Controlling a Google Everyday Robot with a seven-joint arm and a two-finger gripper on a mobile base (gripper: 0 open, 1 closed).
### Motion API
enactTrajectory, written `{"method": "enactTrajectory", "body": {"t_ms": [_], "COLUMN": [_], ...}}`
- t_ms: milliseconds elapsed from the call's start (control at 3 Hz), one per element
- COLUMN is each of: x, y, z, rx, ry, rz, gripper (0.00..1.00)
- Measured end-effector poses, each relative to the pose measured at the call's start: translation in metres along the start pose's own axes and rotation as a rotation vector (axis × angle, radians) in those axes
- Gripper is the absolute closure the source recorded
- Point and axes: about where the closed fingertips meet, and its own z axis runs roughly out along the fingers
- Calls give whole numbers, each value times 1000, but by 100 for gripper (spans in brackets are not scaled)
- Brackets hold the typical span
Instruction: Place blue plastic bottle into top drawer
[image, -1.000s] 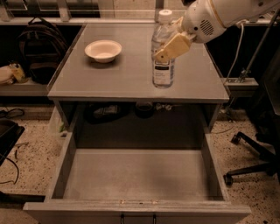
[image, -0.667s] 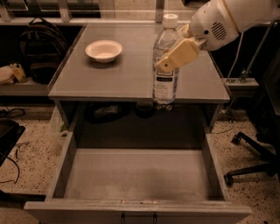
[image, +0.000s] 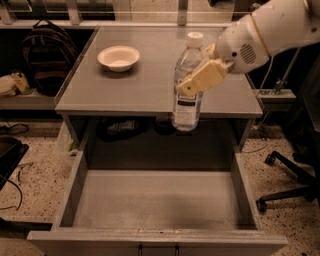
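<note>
The blue plastic bottle, clear with a white cap and a white label, hangs upright in the air past the table's front edge, above the back of the open top drawer. My gripper comes in from the upper right on a white arm and is shut on the bottle's upper half; one tan finger lies across its front. The drawer is pulled out wide, with a bare grey bottom and a small dark handle on the front panel.
A white bowl sits on the grey table top at the back left. A backpack stands at the left. An office chair base is on the floor at the right. Dark items lie under the table top behind the drawer.
My gripper has carried the bottle off the table top, towards the front and lower, so it now hangs over the drawer's rear part.
</note>
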Motion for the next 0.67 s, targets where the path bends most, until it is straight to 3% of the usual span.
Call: {"method": "enactTrajectory", "body": {"t_ms": [667], "x": [78], "y": [35], "z": [45], "rx": [-4], "ry": [-59], "rz": [41], "gripper": [100]}}
